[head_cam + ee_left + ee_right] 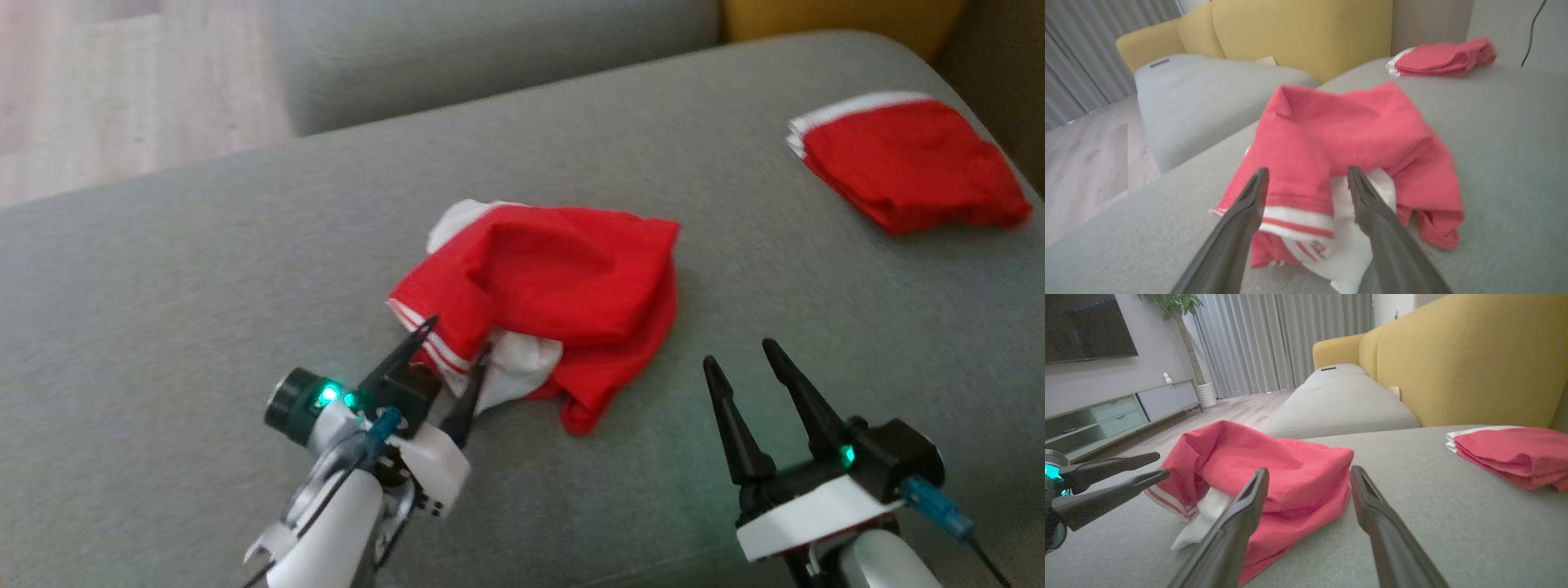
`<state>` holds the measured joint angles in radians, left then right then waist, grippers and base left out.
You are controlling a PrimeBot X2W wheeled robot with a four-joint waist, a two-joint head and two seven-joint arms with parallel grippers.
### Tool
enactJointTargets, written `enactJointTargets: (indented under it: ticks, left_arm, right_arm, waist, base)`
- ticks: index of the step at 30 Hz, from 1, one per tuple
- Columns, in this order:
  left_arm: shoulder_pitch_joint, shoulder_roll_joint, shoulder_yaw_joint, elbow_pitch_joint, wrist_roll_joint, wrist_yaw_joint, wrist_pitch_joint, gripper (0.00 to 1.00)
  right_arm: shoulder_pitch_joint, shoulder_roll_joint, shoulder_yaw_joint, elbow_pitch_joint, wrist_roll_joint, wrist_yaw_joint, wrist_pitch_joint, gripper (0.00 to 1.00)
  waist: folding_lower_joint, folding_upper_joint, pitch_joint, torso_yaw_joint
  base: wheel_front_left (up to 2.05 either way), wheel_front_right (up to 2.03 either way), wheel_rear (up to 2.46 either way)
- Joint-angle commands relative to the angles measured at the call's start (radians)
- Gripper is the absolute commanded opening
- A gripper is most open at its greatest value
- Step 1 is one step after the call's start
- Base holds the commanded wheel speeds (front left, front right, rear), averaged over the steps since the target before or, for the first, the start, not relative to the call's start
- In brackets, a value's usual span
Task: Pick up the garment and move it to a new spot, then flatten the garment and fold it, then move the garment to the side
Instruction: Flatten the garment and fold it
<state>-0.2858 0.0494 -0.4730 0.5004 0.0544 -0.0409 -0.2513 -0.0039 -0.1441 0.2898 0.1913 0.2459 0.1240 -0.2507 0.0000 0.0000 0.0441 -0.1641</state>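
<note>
A crumpled red garment (563, 286) with white lining and striped trim lies in a heap in the middle of the grey sofa seat (204, 269); it also fills the left wrist view (1355, 134) and shows in the right wrist view (1274, 469). My left gripper (457, 339) is open at the garment's near-left edge, its fingers on either side of the striped hem (1294, 216). My right gripper (739, 351) stands open over bare cushion, to the right of the heap and short of it (1308, 473). The left gripper's fingers (1114, 473) reach in from the left.
A second red garment (906, 163), folded, rests at the far right corner of the seat (1441, 57) (1511, 453). A yellow sofa back (1474, 355) rises behind. Another grey cushion (490, 57) lies beyond, with wood floor (122, 90) at far left.
</note>
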Motion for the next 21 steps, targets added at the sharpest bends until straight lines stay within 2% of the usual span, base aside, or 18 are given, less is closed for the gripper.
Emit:
enactJointTargets:
  ticks: [1, 3, 4, 5, 9, 14, 21]
  left_arm:
    - [-0.062, 0.009, 0.033, 0.031, 0.015, 0.021, -0.010, 1.00]
    - [-0.110, 0.016, 0.033, 0.094, 0.026, 0.036, -0.010, 1.00]
    - [-0.133, 0.022, 0.028, 0.110, 0.033, 0.037, -0.010, 0.40]
    - [-0.153, 0.030, 0.025, 0.121, 0.037, 0.037, -0.010, 0.00]
    - [-0.244, 0.073, -0.010, 0.145, 0.059, -0.006, -0.010, 0.00]
    - [-0.437, 0.130, -0.091, 0.110, 0.113, -0.060, -0.010, 0.00]
    - [-0.779, 0.183, -0.218, 0.105, 0.176, -0.087, -0.010, 0.00]
  right_arm:
    - [-0.051, -0.016, 0.026, -0.035, 0.005, 0.007, -0.011, 1.00]
    - [-0.062, -0.015, 0.031, -0.036, 0.005, 0.007, -0.011, 1.00]
    - [-0.067, -0.014, 0.031, -0.037, 0.005, 0.007, -0.011, 1.00]
    - [-0.072, -0.012, 0.031, -0.037, 0.005, 0.007, -0.011, 1.00]
    - [-0.084, -0.006, 0.032, -0.039, 0.006, 0.007, -0.011, 1.00]
    - [-0.094, 0.006, 0.051, -0.035, 0.005, 0.007, -0.011, 1.00]
    - [-0.118, 0.022, 0.079, -0.035, 0.010, 0.007, -0.011, 1.00]
  waist:
    - [0.0000, 0.0000, 0.030, -0.043]
    - [0.0000, 0.0000, 0.037, -0.067]
    - [0.0000, 0.0000, 0.040, -0.077]
    - [0.0000, 0.0000, 0.041, -0.087]
    - [0.0000, 0.0000, 0.035, -0.117]
    - [0.0000, 0.0000, 0.022, -0.158]
    - [0.0000, 0.0000, 0.012, -0.238]
  base:
    - [0.00, 0.00, 0.00]
    - [0.00, 0.00, 0.00]
    - [0.00, 0.00, 0.00]
    - [0.00, 0.00, 0.00]
    - [0.00, 0.00, 0.00]
    - [0.00, 0.00, 0.00]
    - [0.00, 0.00, 0.00]
